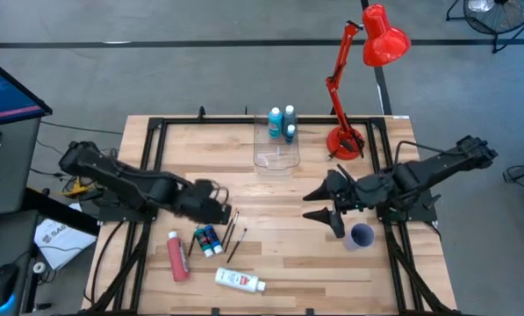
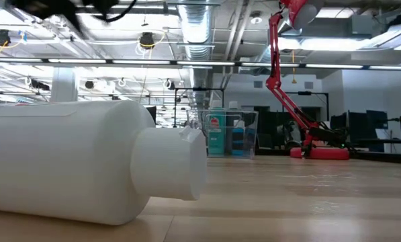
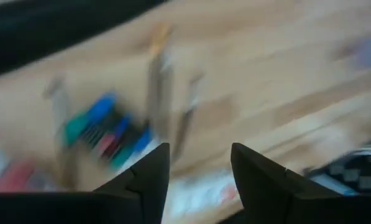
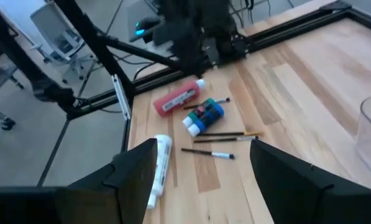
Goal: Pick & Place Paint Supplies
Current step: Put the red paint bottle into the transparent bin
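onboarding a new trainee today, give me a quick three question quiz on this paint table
1. True or false: the clear plastic box already holds bottles.
2. Which lies nearest the table's front edge? A) white squeeze bottle B) pink-red bottle C) small purple cup
3. Fill in: the left tool hovers, jaws apart, over the thin dark ____.

Key: 1 true; 2 A; 3 paintbrushes

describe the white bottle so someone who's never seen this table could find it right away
Start at the near edge of the wooden table, the side opposite the red desk lamp. The white bottle lies on its side there, nearest that edge. Its neighbours are a red bottle, blue-green bottles and thin paintbrushes.
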